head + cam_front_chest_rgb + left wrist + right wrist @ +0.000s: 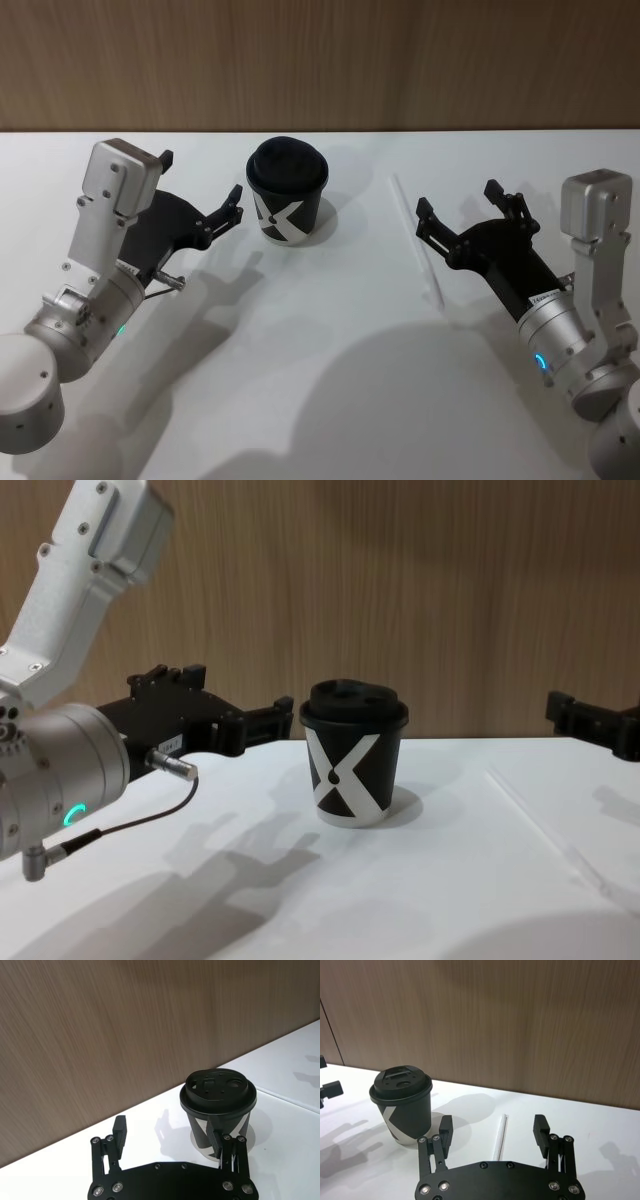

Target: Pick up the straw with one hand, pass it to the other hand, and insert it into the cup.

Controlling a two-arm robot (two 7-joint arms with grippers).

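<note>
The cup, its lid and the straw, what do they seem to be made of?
The cup looks like matte black paper, with a printed white X. Its lid seems moulded plastic: domed, with pressed recesses and slight sheen. The straw is plain white, paper or plastic; cannot tell which.

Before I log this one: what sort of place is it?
Probably a lab or demo bench, not a café: a white table against a wood-panelled wall, holding a cup and a straw, with the left gripper and right gripper hovering either side.
</note>
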